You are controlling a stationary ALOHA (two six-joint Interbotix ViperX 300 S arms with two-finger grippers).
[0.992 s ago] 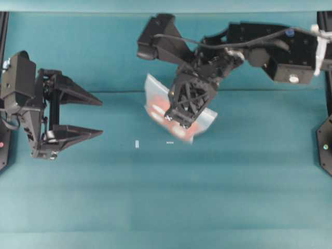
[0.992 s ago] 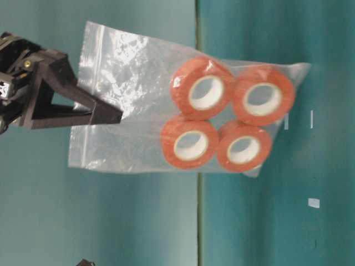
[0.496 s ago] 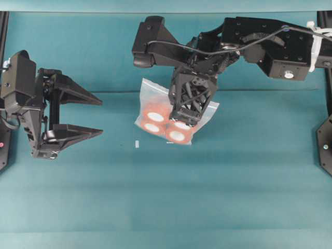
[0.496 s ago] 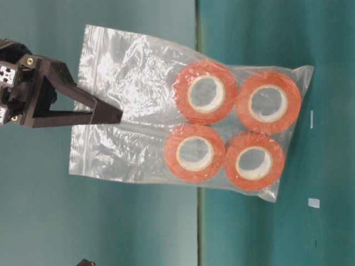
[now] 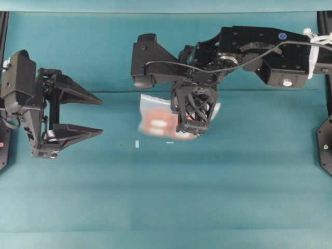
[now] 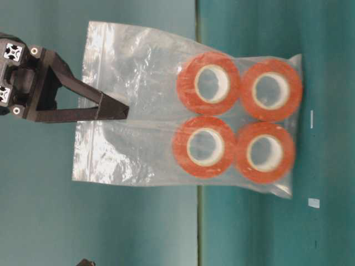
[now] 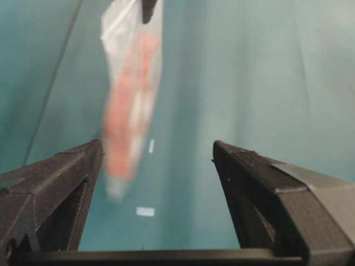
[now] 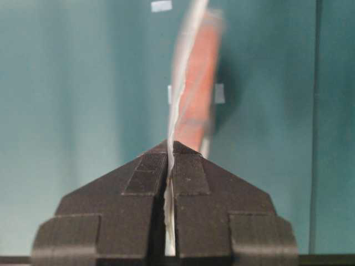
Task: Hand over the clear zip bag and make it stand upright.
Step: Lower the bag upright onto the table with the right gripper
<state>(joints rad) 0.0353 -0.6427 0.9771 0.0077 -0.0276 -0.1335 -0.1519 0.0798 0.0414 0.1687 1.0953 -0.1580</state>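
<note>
The overhead view looks straight down on the desk [image 5: 166, 197] from far enough to take in both arms. The table-level view sits close and low, turned on its side, filled by the clear zip bag [image 6: 188, 119]. Each wrist view looks out along its own hand's fingers: the left hand [image 7: 158, 166] from well back, the right hand [image 8: 171, 160] right at the bag. All four share the bag.

teal table cloth [image 5: 218, 197] | two small white markers [image 5: 137, 144] on it
</note>
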